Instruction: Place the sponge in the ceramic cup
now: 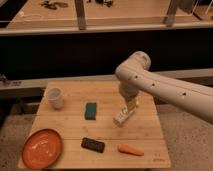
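The dark green sponge (90, 110) lies flat near the middle of the wooden table (150, 132). At the table's back left corner the white ceramic cup (54, 97) stands upright. My arm reaches in from the right, and its gripper (131, 104) points down over the right half of the table, to the right of the sponge and well away from the cup. It hangs well above a white tube-like bottle (122, 118).
An orange plate (42, 148) sits at the front left corner. A flat black rectangular object (93, 145) lies in front of the sponge, and a carrot (130, 150) lies near the front edge. A dark counter runs behind the table.
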Controlling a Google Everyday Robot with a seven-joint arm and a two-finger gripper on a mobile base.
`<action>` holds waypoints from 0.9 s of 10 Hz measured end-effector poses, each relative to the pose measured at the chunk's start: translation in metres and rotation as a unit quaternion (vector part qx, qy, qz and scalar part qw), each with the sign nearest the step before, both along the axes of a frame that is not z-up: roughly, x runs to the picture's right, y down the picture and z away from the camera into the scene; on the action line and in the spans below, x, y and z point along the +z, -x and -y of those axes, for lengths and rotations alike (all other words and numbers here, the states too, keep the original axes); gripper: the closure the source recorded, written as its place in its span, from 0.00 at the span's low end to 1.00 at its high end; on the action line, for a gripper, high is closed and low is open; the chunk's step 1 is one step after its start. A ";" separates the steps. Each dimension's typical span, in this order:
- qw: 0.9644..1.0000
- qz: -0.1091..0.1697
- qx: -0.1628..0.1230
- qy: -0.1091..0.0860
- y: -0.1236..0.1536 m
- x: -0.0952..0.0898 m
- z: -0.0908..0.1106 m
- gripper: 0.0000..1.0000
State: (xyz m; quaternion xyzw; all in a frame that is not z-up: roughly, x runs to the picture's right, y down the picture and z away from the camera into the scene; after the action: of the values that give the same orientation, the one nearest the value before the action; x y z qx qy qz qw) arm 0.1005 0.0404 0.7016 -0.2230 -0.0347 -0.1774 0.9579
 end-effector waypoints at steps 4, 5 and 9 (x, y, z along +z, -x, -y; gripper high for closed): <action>0.999 0.028 -0.034 -0.010 0.021 0.006 0.013 0.24; 0.998 0.040 -0.048 -0.014 0.033 0.009 0.016 0.20; 0.994 0.070 -0.081 -0.023 0.057 0.021 0.024 0.20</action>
State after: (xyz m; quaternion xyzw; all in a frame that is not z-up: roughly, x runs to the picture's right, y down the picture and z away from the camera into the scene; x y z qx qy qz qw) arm 0.0440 0.0159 0.7222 -0.1900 -0.0792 -0.2703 0.9405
